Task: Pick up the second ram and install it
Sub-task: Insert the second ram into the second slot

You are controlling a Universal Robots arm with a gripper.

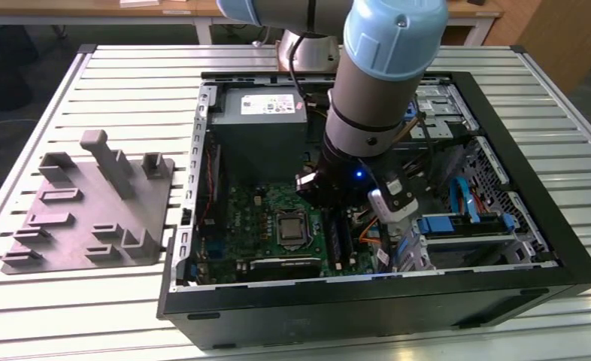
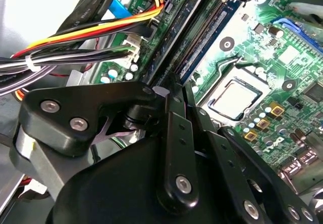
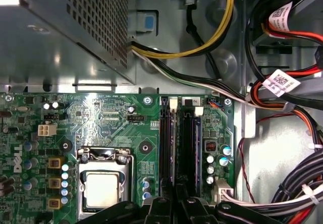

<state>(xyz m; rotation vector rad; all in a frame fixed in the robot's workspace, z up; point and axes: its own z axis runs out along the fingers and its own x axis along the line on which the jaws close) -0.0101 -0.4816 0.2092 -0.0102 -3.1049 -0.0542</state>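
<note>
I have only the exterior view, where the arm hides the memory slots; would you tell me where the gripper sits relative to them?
Observer: In the first wrist view the gripper is at the near end of the dark memory slots, beside the processor socket.
Operator: Thank you. Are any slot latches visible?
Observer: Yes, white latches show at the slots' far end.
Operator: Are there cables nearby?
Observer: In the second wrist view a black, white and grey cable bundle runs to a white connector beside the slots.
</note>
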